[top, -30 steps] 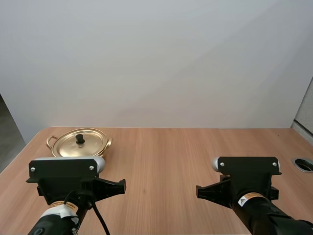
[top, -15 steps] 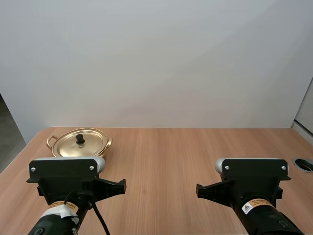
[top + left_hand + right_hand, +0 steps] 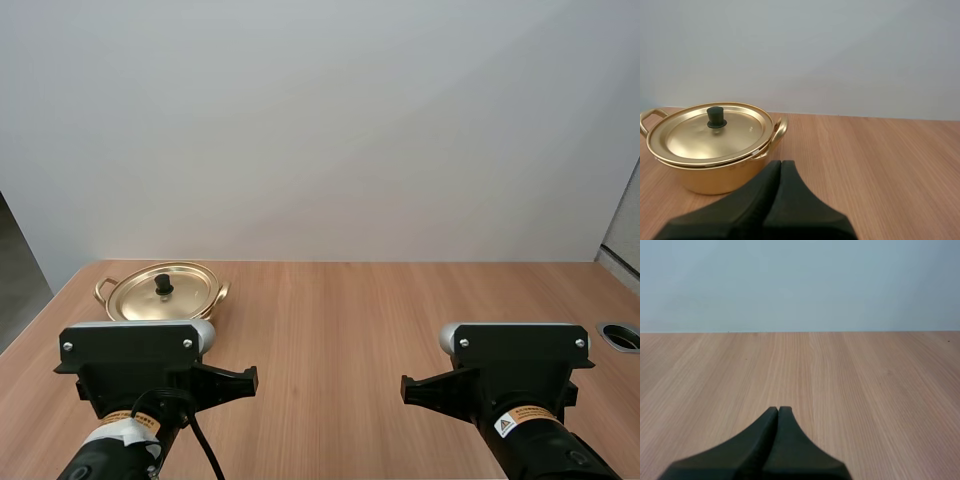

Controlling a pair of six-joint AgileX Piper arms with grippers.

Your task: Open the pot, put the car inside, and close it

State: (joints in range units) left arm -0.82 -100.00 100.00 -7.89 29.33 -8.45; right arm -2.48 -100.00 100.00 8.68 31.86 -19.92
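A gold pot with its lid on and a black knob stands at the table's far left. In the left wrist view the pot sits just ahead of my left gripper, slightly to its left, with two loop handles and the lid seated flat. The left gripper's fingers lie together as one dark wedge, shut on nothing. My right gripper is likewise shut on nothing, well above bare wood at the near right. Both arms sit at the table's near edge.
The wooden table runs back to a plain pale wall. A round cable hole sits at the right edge. The table's left edge drops off just beside the pot.
The right arm's head shifted slightly to the right and higher a second ago, then held still. The left arm and the pot have not moved.
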